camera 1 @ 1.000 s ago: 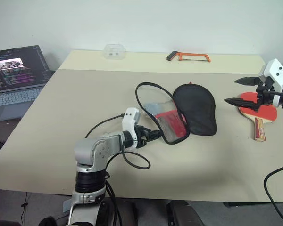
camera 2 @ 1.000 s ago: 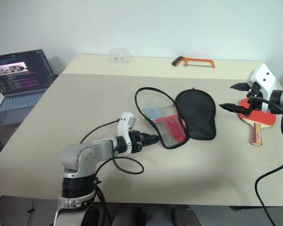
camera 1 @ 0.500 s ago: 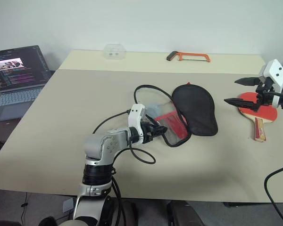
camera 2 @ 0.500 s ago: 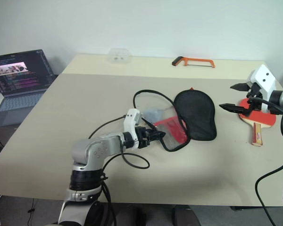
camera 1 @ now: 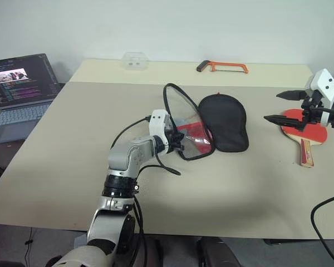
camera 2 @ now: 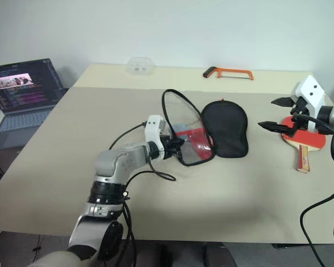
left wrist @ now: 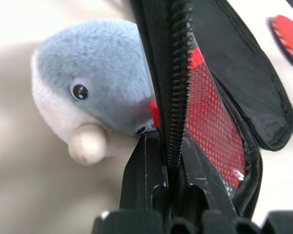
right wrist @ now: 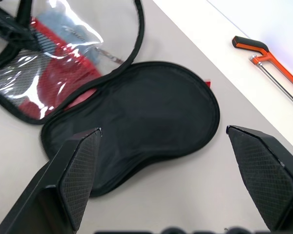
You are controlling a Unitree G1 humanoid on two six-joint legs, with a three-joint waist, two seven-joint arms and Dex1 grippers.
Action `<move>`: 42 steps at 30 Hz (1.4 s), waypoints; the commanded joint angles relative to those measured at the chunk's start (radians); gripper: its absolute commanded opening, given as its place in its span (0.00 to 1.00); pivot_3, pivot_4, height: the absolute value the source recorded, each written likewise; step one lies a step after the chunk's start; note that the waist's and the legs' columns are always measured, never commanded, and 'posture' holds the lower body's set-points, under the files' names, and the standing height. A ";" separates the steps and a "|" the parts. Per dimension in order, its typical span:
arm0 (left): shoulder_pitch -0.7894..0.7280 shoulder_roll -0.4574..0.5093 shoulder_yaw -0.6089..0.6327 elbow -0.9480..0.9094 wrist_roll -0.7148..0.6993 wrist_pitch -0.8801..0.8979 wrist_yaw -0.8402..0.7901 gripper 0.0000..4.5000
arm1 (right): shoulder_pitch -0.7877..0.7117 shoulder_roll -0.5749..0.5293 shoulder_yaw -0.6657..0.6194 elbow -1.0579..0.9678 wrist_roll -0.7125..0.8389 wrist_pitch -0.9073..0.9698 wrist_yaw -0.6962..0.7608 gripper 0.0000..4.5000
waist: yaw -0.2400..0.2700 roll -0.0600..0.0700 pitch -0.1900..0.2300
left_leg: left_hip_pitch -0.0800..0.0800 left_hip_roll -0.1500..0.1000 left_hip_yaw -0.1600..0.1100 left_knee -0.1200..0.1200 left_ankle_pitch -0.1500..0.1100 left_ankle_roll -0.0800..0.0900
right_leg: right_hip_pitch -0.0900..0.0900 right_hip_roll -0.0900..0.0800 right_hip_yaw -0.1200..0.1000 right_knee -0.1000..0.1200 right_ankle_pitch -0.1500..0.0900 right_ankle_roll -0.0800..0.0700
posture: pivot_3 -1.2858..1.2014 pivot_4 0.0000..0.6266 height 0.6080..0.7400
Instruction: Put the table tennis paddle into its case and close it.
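The case lies open mid-table, its black half (camera 1: pixel 222 128) flat on the table. Its clear-windowed red flap (camera 1: pixel 188 129) stands tilted up on edge. My left gripper (camera 1: pixel 177 142) is shut on the flap's zip rim (left wrist: pixel 173 73), one finger (left wrist: pixel 144 170) on each side of it. A blue-and-white plush toy (left wrist: pixel 93 83) sits just behind the flap. The table tennis paddle (camera 1: pixel 313 132) lies face up at the right edge, handle (camera 1: pixel 306 153) toward me. My right gripper (camera 1: pixel 271 107) hovers open just left of the paddle, holding nothing.
An orange hacksaw (camera 1: pixel 222 67) and a clear plastic box (camera 1: pixel 134 60) lie along the table's far edge. An open laptop (camera 1: pixel 19 83) sits on a lower surface at the left. My left arm's cable (camera 1: pixel 156 167) loops on the tabletop.
My left gripper moved forward and shut on the flap's rim. The flap's tilt changed, and the case shifted slightly. The right arm kept still.
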 commanded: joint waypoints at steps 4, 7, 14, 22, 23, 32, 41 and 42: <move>-0.122 0.028 -0.036 0.230 0.064 -0.177 -0.080 0.01 | -0.043 -0.004 -0.011 -0.002 0.003 -0.013 0.003 1.00 | 0.000 0.000 0.000 | 0.000 0.000 0.001 0.000 0.000 0.000 | 0.000 0.000 0.000 0.000 0.000 0.000 | 0.52 0.24 1.00; -0.209 0.041 -0.054 0.394 0.090 -0.263 -0.157 0.01 | -0.058 0.002 -0.002 0.013 -0.003 -0.018 0.004 1.00 | 0.000 0.000 0.000 | 0.001 0.000 0.003 0.000 0.000 0.000 | 0.000 0.000 -0.001 0.000 0.000 0.000 | 0.52 0.24 1.00; -0.406 0.086 -0.062 0.755 0.178 -0.477 -0.223 0.01 | -0.075 0.008 0.008 0.034 -0.008 -0.028 0.010 1.00 | -0.002 0.000 0.000 | 0.001 -0.001 0.004 -0.001 0.000 0.000 | -0.001 0.000 -0.001 -0.001 0.000 0.000 | 0.52 0.24 1.00; -0.394 0.092 -0.063 0.749 0.185 -0.456 -0.282 0.01 | -0.060 0.003 0.001 0.025 -0.003 -0.023 0.008 1.00 | -0.002 0.000 0.000 | 0.000 0.000 0.004 -0.002 -0.001 -0.001 | -0.001 0.001 -0.001 -0.002 0.000 0.001 | 0.52 0.24 1.00; -0.377 0.091 -0.069 0.724 0.183 -0.436 -0.294 0.01 | -0.059 0.003 0.001 0.027 -0.003 -0.024 0.008 1.00 | -0.001 0.000 0.000 | 0.000 0.000 0.004 -0.002 -0.001 -0.001 | -0.001 0.001 -0.001 -0.003 0.000 0.001 | 0.52 0.24 1.00; -0.313 0.057 -0.067 0.597 0.173 -0.320 -0.290 0.13 | -0.057 0.008 0.001 0.029 -0.003 -0.025 0.002 1.00 | 0.005 0.000 0.000 | 0.000 0.000 0.004 -0.001 -0.001 -0.001 | -0.001 0.000 -0.001 -0.003 0.000 0.001 | 0.52 0.24 1.00; -0.313 0.082 -0.079 0.554 0.205 -0.302 -0.270 0.80 | -0.041 0.002 -0.007 0.014 0.002 0.009 -0.011 1.00 | 0.007 0.000 0.000 | 0.000 0.000 0.004 -0.001 -0.001 -0.001 | -0.001 0.001 -0.001 -0.002 0.000 0.001 | 0.52 0.24 1.00; -0.308 0.093 -0.088 0.531 0.212 -0.301 -0.275 0.86 | -0.036 0.002 -0.011 0.009 0.003 0.025 -0.021 1.00 | 0.006 0.000 0.000 | 0.000 0.000 0.004 -0.001 -0.001 -0.001 | -0.001 0.001 -0.001 -0.002 0.000 0.001 | 0.52 0.24 1.00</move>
